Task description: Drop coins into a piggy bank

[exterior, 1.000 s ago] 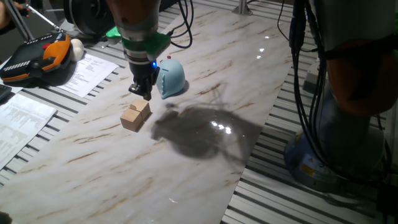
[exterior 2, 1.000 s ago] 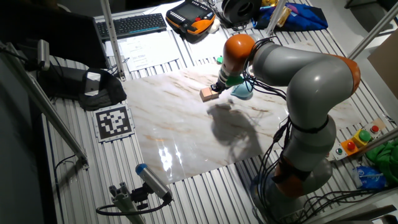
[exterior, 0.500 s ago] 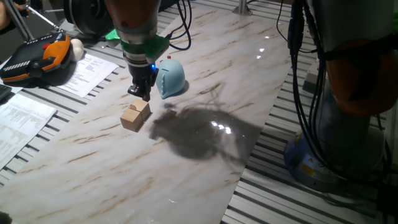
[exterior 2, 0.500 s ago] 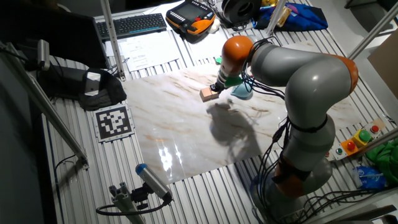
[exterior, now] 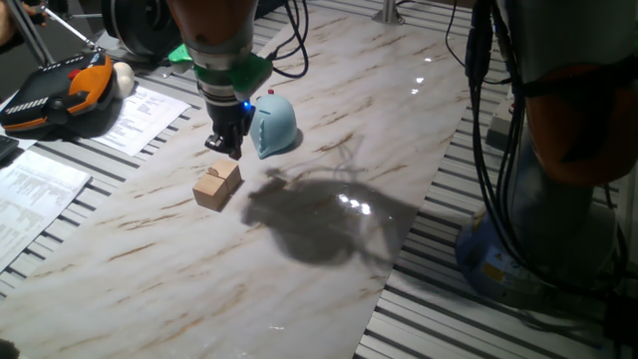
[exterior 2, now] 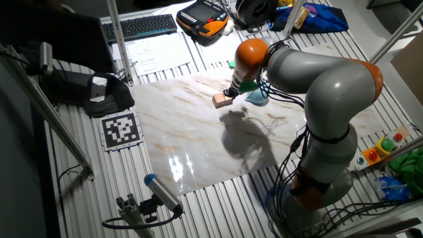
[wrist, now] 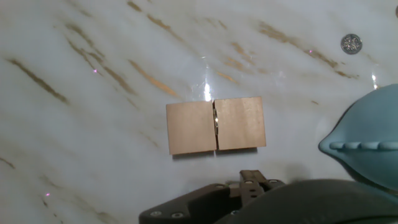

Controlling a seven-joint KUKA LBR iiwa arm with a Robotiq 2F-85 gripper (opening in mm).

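Observation:
The light blue piggy bank (exterior: 274, 127) stands on the marble table, also in the other fixed view (exterior 2: 257, 97) and at the right edge of the hand view (wrist: 367, 146). One small silver coin (wrist: 351, 43) lies flat on the table beyond the bank. A thin dark sliver, perhaps a coin on edge, sits in the slit between two tan wooden blocks (wrist: 214, 124). My gripper (exterior: 227, 150) hangs just above the blocks (exterior: 217, 185), left of the bank. In the hand view only its dark underside (wrist: 249, 186) shows. The fingers stand shut.
An orange-and-black pendant (exterior: 60, 90) and papers (exterior: 140, 115) lie off the table's far left. A keyboard (exterior 2: 142, 25) and a fiducial tag (exterior 2: 120, 129) show in the other fixed view. Cables and the arm's base (exterior 2: 317, 185) stand on the right.

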